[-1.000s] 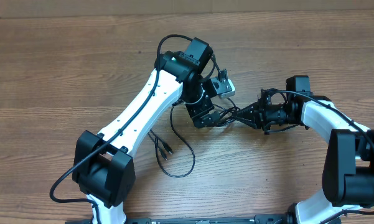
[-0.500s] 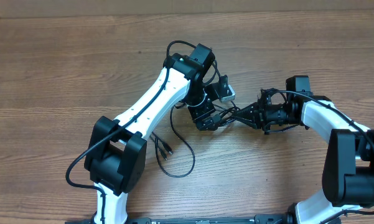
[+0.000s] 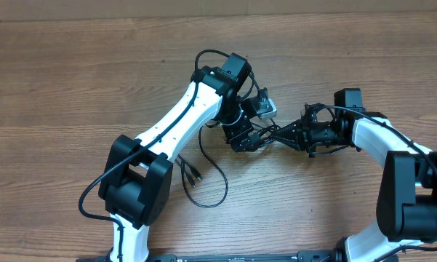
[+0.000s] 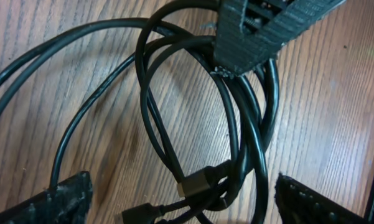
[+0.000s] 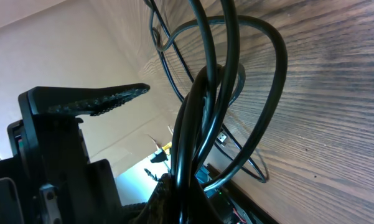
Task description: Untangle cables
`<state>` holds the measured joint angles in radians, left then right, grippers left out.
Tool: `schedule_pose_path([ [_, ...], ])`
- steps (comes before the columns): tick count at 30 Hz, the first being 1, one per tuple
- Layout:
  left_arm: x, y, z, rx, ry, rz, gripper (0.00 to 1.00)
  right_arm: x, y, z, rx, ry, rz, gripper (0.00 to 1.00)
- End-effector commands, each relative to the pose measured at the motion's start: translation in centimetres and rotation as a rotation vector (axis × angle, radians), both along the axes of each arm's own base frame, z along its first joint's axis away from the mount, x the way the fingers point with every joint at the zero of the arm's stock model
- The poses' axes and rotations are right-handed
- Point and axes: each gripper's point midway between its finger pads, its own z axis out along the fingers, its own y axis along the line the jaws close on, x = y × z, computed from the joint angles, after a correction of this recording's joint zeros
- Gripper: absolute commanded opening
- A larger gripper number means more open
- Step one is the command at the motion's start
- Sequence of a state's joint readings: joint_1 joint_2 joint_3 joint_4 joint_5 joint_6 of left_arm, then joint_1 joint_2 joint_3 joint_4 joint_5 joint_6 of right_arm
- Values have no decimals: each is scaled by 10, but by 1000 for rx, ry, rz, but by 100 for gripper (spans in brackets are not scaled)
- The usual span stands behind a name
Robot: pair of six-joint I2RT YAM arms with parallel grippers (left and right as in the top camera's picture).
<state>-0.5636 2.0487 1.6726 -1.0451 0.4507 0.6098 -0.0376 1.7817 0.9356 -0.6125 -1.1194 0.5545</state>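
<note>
Left arm shifted right, jaws spread over cables

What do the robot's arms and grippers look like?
The left arm and right arm are white, with boxy black joint housings. A thick black cable runs along each, looping free at the joints. The left gripper and right gripper are black, with flat, rough-textured dark fingers.
</note>
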Motion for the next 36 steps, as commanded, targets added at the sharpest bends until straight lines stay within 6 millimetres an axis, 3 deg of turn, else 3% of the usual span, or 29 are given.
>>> schedule_pose_path([
  [1,-6,-4,-5,-13,16,-24,85,4,1,8,33,-20,4,4],
  [4,-7,-5,-5,-14,17,-28,67,4,1,8,33,-20,4,4],
  [7,-10,-8,-5,-22,21,-36,59,4,1,8,33,-20,4,4],
  [11,-13,-12,-3,-35,31,-42,41,4,1,8,33,-23,4,4],
  [20,-17,-14,-3,-38,42,-49,31,4,1,8,33,-24,4,4],
  [21,-18,-15,-2,-47,48,-51,24,5,1,8,32,-24,4,4],
  [22,-18,-15,-2,-50,50,-51,8,5,1,8,32,-24,4,4],
  [23,-19,-16,-1,-53,53,-49,4,5,1,8,32,-24,4,4],
  [33,-19,-17,-2,-46,54,-44,4,5,1,8,32,-31,4,4],
  [35,-13,-14,-4,-26,55,13,4,6,1,8,32,-32,4,4],
  [36,1,-7,-6,10,56,135,4,6,1,8,32,-32,4,4],
])
